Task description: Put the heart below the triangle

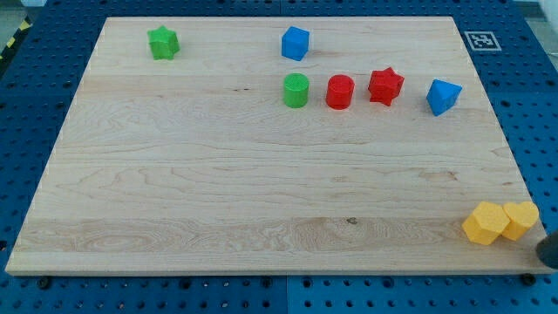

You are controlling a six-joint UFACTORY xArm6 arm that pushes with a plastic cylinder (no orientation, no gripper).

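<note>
Camera view. Wooden worktop [261,192] on a blue pegboard base [35,105]; small printed marker tag [482,40] at the worktop's top right corner.

Green star [163,42] near the top left. Blue cube-like block [296,43] at top centre. Below it a row running toward the view's right: green cylinder [296,91], red cylinder [340,92] just beside it, red star [385,85] just beside that, then a blue triangle-like block [443,96], a little apart.

Bottom right corner: yellow hexagon-like block [485,223] touching a yellow heart [520,220] on its right, both at the worktop's edge. The heart sits well below the blue triangle and somewhat to its right.

A dark rounded shape [548,250] shows at the frame's right edge, just below and right of the heart: this looks like my tip, mostly cut off by the frame; cannot tell whether it touches the heart. No hand on this arm, only the rod; it has hold of nothing
</note>
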